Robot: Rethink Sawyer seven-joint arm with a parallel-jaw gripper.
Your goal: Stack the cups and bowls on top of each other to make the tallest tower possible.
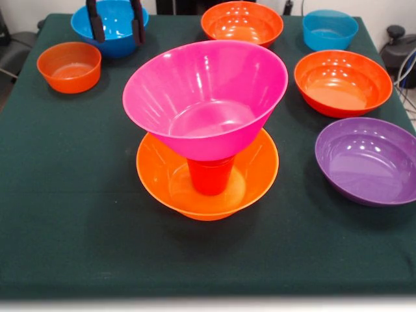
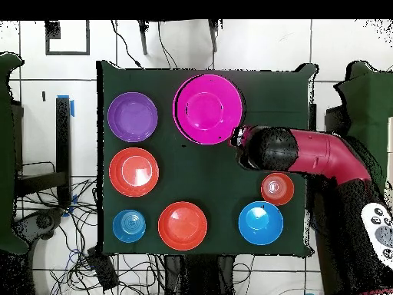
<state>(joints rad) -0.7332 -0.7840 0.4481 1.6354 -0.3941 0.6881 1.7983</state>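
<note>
We see a dark green table [image 1: 71, 214]. In the middle stands the tower [image 1: 208, 130]. Its bottom is a big yellow-orange bowl [image 1: 162, 175]. A small orange-red cup [image 1: 209, 177] stands in that bowl. A big pink bowl [image 1: 205, 97] sits on top of the cup, tipped a little to one side.

In the front view, a purple bowl [image 1: 367, 159] is on the right. Above it is an orange-red bowl [image 1: 342, 82]. Another orange-red bowl [image 1: 242, 23] and a little blue bowl [image 1: 329, 29] are at the back. A blue bowl [image 1: 117, 18] is at the back left, near a small orange bowl [image 1: 69, 66].

The gripper [image 1: 117, 29] hangs beside the pink bowl. Its two black fingers [image 1: 96, 23] are apart, holding nothing.
</note>
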